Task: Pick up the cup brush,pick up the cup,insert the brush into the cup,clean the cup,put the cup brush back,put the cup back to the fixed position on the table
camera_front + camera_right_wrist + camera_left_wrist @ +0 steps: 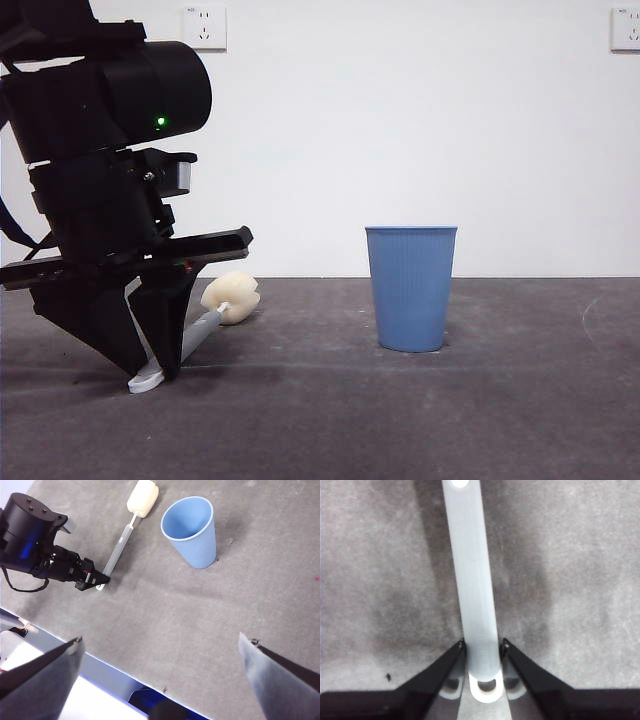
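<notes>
Up front, the left gripper [150, 372] reaches the table [400, 420] at the cup brush [225, 305], well apart from the upright cup [411, 288]. Its wrist view shows jaws clamping the handle [472, 580]. From high above, the right gripper [160, 652] gapes wide.

Robot test lab, by all signs: bare white wall [400, 120] with two sockets [205, 27], plain dark grey surface [400, 420], black robot arm [100, 130] with a green status light [160, 122], staged over a brush [225, 300] and cup [411, 287].
</notes>
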